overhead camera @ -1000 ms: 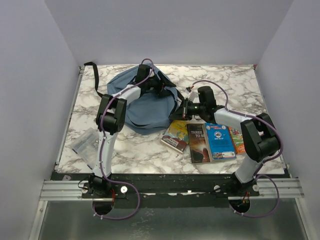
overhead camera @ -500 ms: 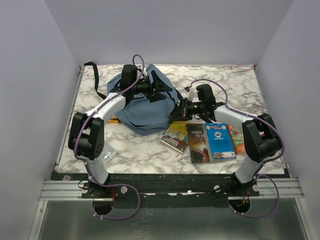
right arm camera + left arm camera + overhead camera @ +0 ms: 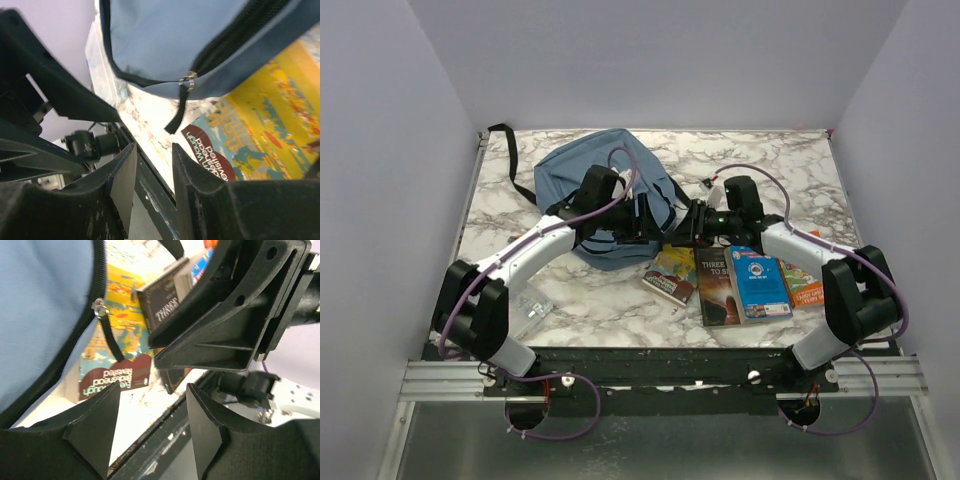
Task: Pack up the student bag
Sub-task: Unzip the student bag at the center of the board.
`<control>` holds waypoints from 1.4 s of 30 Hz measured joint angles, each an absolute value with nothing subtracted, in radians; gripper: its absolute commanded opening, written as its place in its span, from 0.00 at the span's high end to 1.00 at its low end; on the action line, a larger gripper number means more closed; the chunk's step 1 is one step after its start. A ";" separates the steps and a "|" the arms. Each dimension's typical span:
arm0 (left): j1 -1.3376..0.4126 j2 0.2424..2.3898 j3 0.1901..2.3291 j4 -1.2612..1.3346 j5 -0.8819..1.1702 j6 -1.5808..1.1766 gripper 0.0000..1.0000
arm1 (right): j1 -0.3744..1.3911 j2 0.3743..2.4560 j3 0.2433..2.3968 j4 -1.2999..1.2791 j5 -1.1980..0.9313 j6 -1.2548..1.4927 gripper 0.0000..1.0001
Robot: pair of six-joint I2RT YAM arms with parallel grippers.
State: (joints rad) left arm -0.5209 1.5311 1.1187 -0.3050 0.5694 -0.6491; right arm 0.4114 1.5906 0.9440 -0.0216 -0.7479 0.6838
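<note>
Apparently left gripper (image 3: 153,390) and right gripper (image 3: 153,150), both released, empty, meet mid-frame at student bag (image 3: 570,175) zip pull (image 3: 179,110), likely to open it.

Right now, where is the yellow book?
In the top view the yellow book lies near the middle of the table, at the near edge of the student bag, left of the dark brown book.

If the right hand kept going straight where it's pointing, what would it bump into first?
Probably the black zip pull hanging from the student bag, just ahead of the right hand. Depth is unclear, so it might slide past onto the bag's edge.
</note>
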 measured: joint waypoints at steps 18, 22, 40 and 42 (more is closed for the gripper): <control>-0.667 1.562 1.050 -0.231 0.276 -0.976 0.49 | 0.308 1.740 0.905 0.202 -0.649 0.981 0.49; -0.679 1.568 1.007 -0.179 0.224 -1.025 0.44 | 0.308 1.767 0.905 0.277 -0.652 1.025 0.43; -0.683 1.663 1.000 -0.038 0.150 -1.082 0.67 | 0.328 1.814 0.908 0.391 -0.665 1.073 0.39; -0.683 1.663 1.000 -0.030 0.147 -1.080 0.75 | 0.336 1.833 0.910 0.393 -0.665 1.073 0.39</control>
